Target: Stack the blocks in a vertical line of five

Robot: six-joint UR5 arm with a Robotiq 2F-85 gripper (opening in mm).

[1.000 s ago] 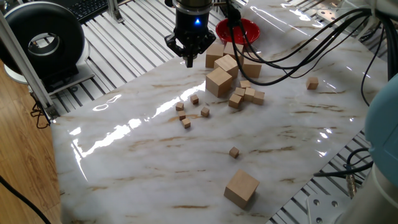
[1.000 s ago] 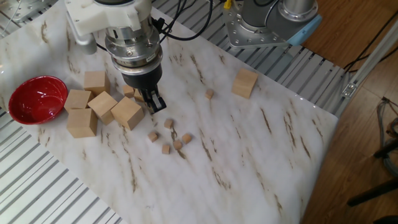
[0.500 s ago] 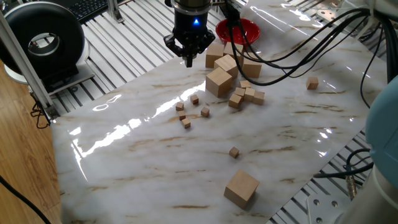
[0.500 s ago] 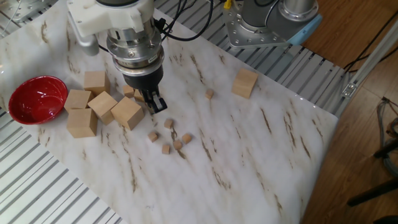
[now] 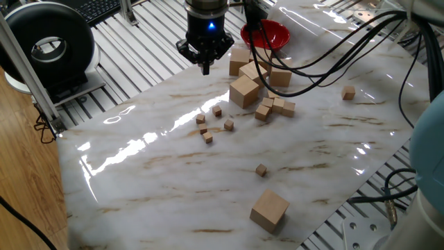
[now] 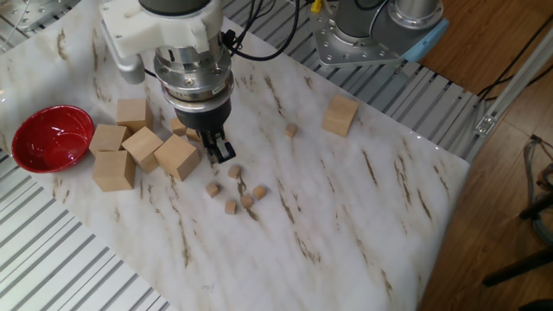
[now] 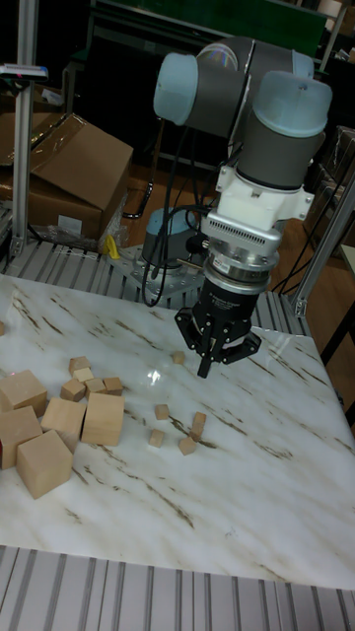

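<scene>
- Tall fixed view shows the black two-finger tool (image 7: 204, 369) hanging above the white marbled desk (image 7: 256, 493), fingertips drawn close together with nothing visible between them.
- Compared with a second ago, the tool has barely shifted sideways in both fixed views, neither rising nor descending.
- Five tiny plain light-wood cubes (image 5: 214, 122) lie loosely scattered on the desk, near one another but apart; in the other fixed view they sit just below the tool (image 6: 221, 154).
- A sixth tiny cube (image 5: 261, 169) rests alone, well apart from the cluster.
- None of these has moved; no cube sits on another, so the stack is not begun.
- The large wooden cubes (image 5: 244, 91), the medium wooden cubes (image 5: 275, 106) and the red bowl (image 5: 266, 33) stand unchanged behind.
- Judgement: the shift looks like repositioning over the cluster, and the fingers would need to part before a first pick.
</scene>
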